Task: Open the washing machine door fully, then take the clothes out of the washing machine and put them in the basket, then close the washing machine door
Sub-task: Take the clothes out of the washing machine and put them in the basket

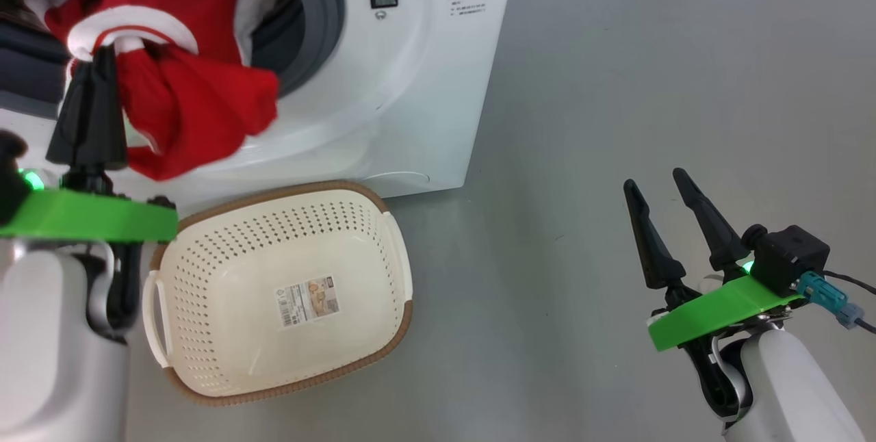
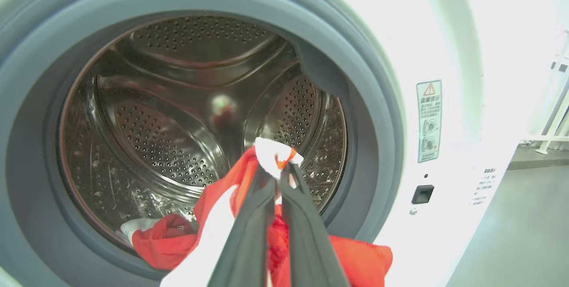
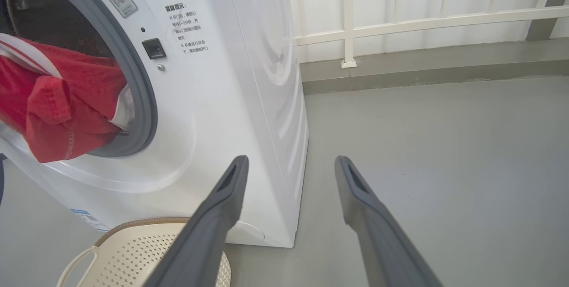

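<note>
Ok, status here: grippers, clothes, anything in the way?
Left gripper shut on the clothes, draped out of the washing machine. Right gripper open, holding nothing. Basket below the opening, nothing in it. No obstruction seen.

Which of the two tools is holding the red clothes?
The left tool, shut on the red clothes; the right tool is open and empty.

1 washer (image 1: 438,86) – 1 basket (image 1: 233,339) – red clothes (image 1: 191,107), qty unclear
</note>
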{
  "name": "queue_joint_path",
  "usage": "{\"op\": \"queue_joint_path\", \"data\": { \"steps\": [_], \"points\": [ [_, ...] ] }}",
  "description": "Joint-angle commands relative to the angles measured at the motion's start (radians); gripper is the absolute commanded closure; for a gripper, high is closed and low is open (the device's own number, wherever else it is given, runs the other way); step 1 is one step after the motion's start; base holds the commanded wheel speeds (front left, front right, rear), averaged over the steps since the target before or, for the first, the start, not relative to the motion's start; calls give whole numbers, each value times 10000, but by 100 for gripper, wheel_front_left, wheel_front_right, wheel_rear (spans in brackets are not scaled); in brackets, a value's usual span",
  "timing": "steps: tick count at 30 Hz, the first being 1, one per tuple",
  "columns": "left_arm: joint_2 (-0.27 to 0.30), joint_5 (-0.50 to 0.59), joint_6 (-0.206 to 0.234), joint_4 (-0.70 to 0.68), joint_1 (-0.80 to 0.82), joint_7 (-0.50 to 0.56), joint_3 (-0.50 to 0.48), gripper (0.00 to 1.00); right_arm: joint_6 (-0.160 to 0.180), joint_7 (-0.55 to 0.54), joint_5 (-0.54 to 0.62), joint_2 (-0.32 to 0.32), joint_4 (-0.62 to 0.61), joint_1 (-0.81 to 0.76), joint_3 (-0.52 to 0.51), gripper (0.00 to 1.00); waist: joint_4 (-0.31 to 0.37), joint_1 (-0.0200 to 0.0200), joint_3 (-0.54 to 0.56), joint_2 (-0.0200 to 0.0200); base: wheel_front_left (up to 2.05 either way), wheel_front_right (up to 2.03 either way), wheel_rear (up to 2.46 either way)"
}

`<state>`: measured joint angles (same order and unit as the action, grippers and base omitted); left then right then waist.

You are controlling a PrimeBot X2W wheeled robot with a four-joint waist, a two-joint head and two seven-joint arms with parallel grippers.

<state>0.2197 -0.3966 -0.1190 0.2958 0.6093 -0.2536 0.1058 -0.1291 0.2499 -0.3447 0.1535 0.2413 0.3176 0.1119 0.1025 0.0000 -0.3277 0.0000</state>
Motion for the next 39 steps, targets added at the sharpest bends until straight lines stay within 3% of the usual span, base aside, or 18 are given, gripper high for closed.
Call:
{"op": "queue_joint_path", "data": {
  "steps": [1, 14, 20, 27, 39],
  "points": [
    [308, 118, -43, -500, -113, -81, -379, 100, -16, 118, 71, 38, -253, -178, 129, 0, -26, 0, 18, 0, 0, 0, 0],
    [-426, 663, 185, -4877, -2862, -81, -818, 100, -16, 118, 108, 105, -306, -294, -17, 0, -234, 0, -60, 0, 0, 0, 0],
    [-495, 985, 458, -5786, -3717, 92, -564, 100, -16, 118, 125, 102, -330, -150, 68, 0, -279, 0, -231, 0, 0, 0, 0],
    [-806, 869, 454, -4758, -4276, 108, -94, 100, -16, 118, 87, 101, -309, -15, 176, 0, -221, 0, -435, 0, 0, 0, 0],
    [-826, 629, 52, -492, -3229, -69, 148, 100, -16, 118, 52, 37, -318, 199, 331, 0, 17, 0, -795, 0, 0, 0, 0]
  ]
}}
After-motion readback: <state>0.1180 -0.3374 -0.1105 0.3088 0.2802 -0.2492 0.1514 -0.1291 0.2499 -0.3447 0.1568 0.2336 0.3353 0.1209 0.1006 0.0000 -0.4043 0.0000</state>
